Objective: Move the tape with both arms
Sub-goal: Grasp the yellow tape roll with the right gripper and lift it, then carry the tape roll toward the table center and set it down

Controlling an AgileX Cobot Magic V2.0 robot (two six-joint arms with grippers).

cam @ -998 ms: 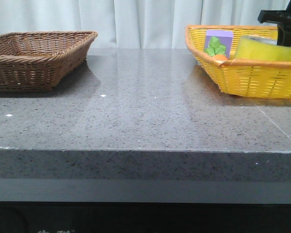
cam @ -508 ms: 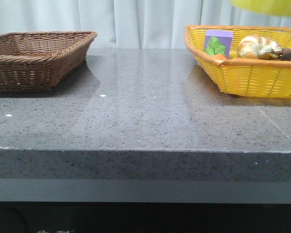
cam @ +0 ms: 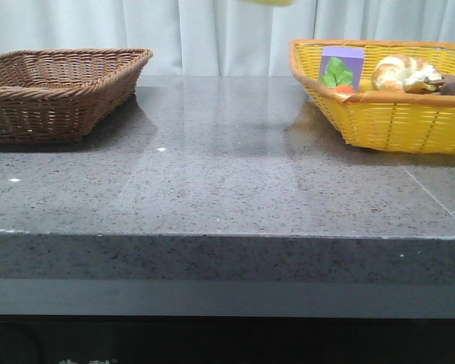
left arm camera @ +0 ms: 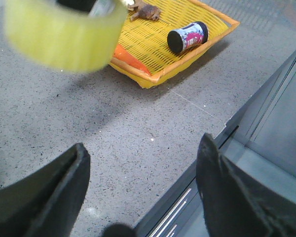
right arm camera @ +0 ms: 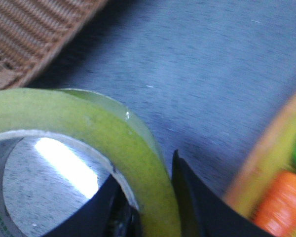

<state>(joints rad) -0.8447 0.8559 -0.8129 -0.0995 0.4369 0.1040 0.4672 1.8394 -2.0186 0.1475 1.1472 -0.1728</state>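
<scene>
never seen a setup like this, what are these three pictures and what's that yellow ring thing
This is a two-armed robot working at a grey stone table. The front view looks forward over the table: a brown wicker basket on the left, a yellow basket holding a purple box and other items on the right. The other two pictures come from cameras on each wrist. The yellow ring is a roll of tape; the right gripper holds it in the air, one finger inside the core, one outside. The left gripper waits with its black fingers open and empty, the tape ahead of it.

Both grippers have matte black, angular jaws.
</scene>
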